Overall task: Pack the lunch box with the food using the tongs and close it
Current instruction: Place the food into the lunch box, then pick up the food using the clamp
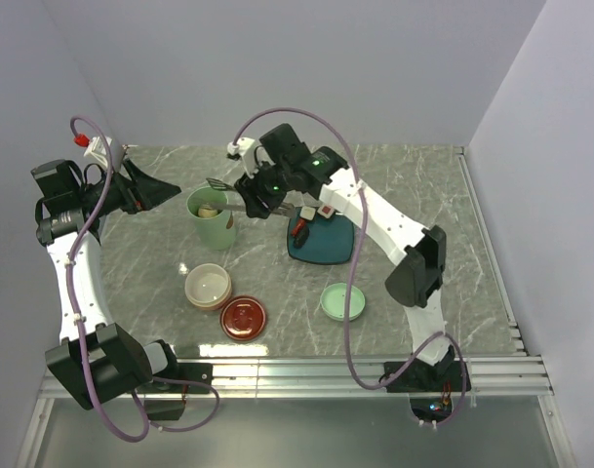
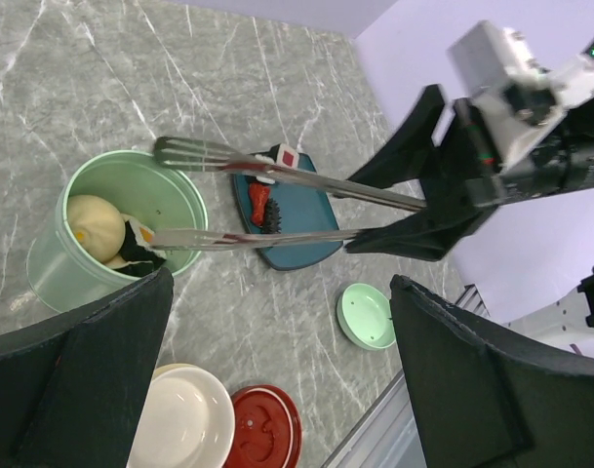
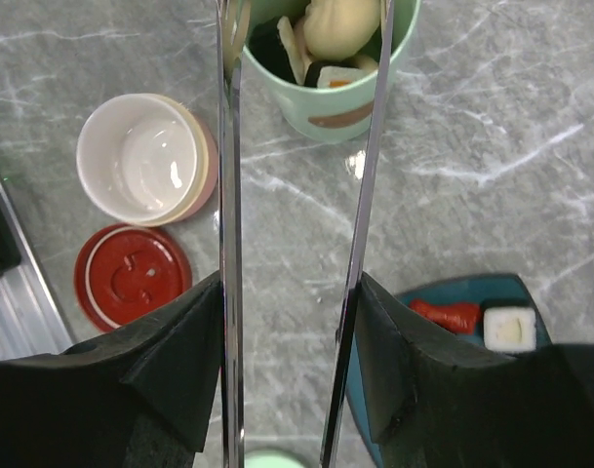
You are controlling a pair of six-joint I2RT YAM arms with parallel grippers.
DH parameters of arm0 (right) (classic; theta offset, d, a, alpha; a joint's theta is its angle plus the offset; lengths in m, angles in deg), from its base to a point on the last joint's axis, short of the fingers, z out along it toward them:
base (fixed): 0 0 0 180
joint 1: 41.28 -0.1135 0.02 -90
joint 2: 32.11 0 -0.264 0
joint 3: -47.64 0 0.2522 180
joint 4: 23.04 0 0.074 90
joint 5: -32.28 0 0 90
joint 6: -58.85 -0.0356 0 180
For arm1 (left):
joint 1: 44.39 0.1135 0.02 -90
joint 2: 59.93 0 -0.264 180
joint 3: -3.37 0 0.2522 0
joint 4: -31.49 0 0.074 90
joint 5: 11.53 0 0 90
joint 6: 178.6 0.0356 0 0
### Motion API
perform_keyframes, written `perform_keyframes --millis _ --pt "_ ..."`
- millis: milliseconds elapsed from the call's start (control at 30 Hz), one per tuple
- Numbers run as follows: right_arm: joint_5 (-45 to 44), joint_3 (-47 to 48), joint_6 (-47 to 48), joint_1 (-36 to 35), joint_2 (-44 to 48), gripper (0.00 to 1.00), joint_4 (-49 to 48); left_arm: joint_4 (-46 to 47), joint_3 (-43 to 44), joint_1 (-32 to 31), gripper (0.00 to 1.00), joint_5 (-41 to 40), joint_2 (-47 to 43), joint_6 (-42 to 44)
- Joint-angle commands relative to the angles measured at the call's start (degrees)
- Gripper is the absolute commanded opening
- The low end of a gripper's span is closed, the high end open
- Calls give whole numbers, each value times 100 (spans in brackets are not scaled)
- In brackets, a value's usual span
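Observation:
My right gripper (image 3: 289, 312) holds the silver tongs (image 3: 228, 195), one finger pressed against each arm. The tongs (image 2: 306, 178) reach over the tall mint-green pot (image 2: 53, 263) with their tips spread apart and nothing pinched between them. One tip lies at the pot's rim beside a dark-and-white piece. Inside the pot (image 3: 345, 97) lie a beige ball (image 2: 94, 216) and sushi pieces. On the teal plate (image 2: 311, 210) rest a red piece (image 2: 260, 202) and a white sushi square (image 2: 282, 156). My left gripper (image 2: 282, 283) hangs open and empty left of the pot (image 1: 212, 229).
The cream bowl (image 1: 208, 286) stands empty in front of the pot, with the dark-red lid (image 1: 244, 317) beside it. The mint-green lid (image 1: 343, 301) lies in front of the plate (image 1: 326, 252). A metal rail runs along the table's near edge.

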Motion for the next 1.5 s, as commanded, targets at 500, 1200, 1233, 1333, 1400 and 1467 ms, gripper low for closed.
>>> perform_keyframes --millis 500,1200,1233,1333,1400,1467 --pt "-183 -3585 1356 2480 2860 57 6 -95 319 21 99 131 -112 296" --pt "-781 -4448 1964 2895 2316 56 -592 -15 231 21 99 122 -77 226" --pt "-799 -4395 1963 2895 2290 57 -592 -16 231 30 99 113 -68 234" --pt "-808 -4334 1972 2904 2193 59 -609 -7 196 21 99 96 -77 252" --pt "-790 -4307 1981 2895 2114 59 -610 11 187 30 99 87 -77 252" --pt "-773 -4246 1964 2895 2026 59 -618 28 169 21 99 95 -50 226"
